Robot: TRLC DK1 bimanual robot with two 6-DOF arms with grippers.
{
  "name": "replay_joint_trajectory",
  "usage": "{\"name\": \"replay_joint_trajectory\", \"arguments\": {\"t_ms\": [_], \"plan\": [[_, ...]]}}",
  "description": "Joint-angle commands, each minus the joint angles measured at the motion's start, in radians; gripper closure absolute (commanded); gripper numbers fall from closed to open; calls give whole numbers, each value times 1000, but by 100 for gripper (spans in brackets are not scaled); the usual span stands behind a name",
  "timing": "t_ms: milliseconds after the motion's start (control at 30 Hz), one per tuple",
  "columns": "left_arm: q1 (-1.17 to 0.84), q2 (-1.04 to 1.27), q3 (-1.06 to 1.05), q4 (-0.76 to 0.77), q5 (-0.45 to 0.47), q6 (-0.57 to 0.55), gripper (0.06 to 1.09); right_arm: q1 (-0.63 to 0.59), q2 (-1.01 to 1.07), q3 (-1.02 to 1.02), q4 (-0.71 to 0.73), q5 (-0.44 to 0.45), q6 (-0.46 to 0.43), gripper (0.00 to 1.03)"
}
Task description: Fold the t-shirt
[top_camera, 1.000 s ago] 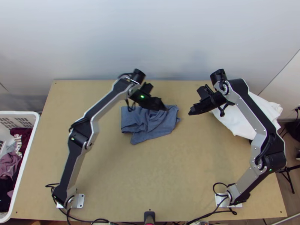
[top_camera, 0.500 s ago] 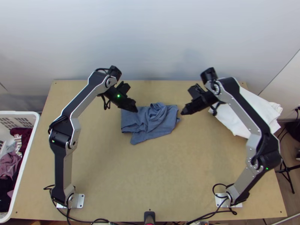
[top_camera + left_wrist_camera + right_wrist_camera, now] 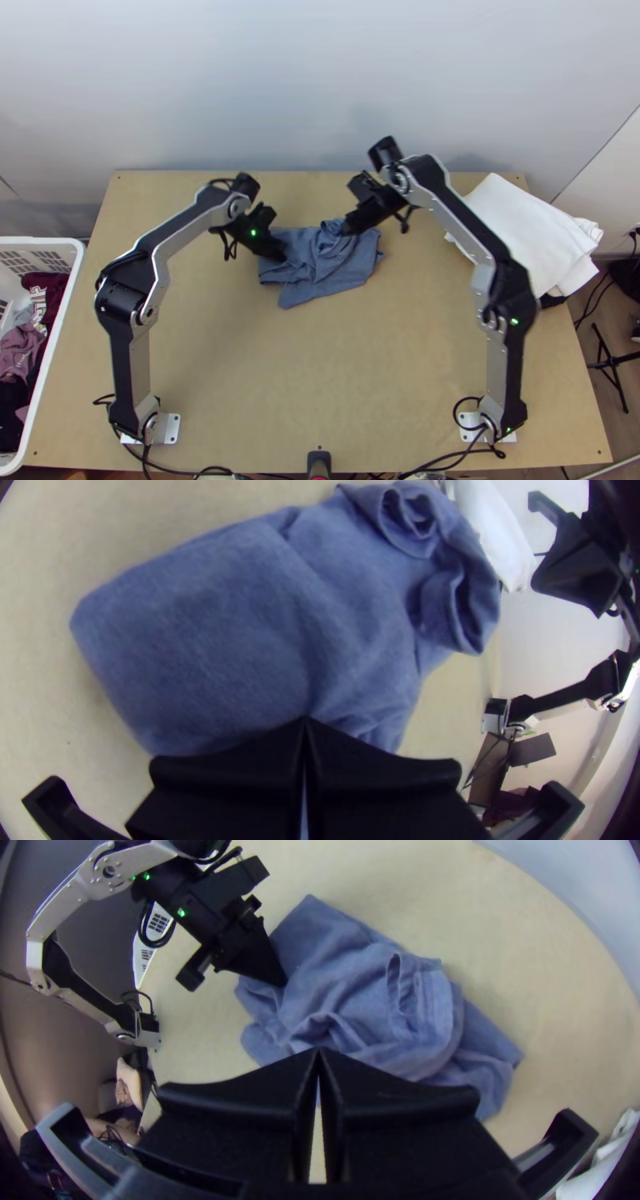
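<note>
Clock read over the top view, twelve at the far edge. Blue-grey cotton t-shirt (image 3: 316, 276) above mid-table, toward twelve, on the light wooden table (image 3: 336, 384). Cloth part-folded: flatter at its nine, loose roll bunched near one, a corner poking out at seven. Left black gripper (image 3: 305, 725) at the shirt's nine, tips together, down at the cloth; whether any fabric is pinched, cannot tell. Right black gripper (image 3: 320, 1055) at its one, tips together, by the bunched roll; no clear hold on cloth.

Step in hand, as judged: tidying the rough bundle. Best done with the left pressing lightly as an anchor while the right opens, takes the top layer of the roll and draws it toward three, low and slow. A deep pinch would likely gather several layers; a hard pull could drag the flat side askew. Seven o'clock corner will probably want tucking after.

Against the frame half a second back: right gripper has swung in toward nine, from beside the shirt's edge to the roll. Left has shifted slightly toward six. Shirt outline looks unchanged. More of the folded white cloth (image 3: 524, 232) at the table's two uncovered.
</note>
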Motion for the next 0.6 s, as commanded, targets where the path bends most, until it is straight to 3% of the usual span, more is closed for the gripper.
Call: {"name": "replay_joint_trajectory", "arguments": {"t_ms": [0, 233, 367, 567], "plan": [[-18, -20, -127, 102, -64, -13, 104, 77, 171, 186, 23, -28, 54, 100], [-10, -18, -124, 107, -76, -9, 104, 120, 272, 134, 45, -23, 47, 100], [-14, -15, -124, 110, -78, -7, 104, 122, 252, 28, 86, 37, 34, 100], [-23, -17, -121, 111, -78, -5, 104, 8, 108, -235, 155, 83, -13, 100]]}}
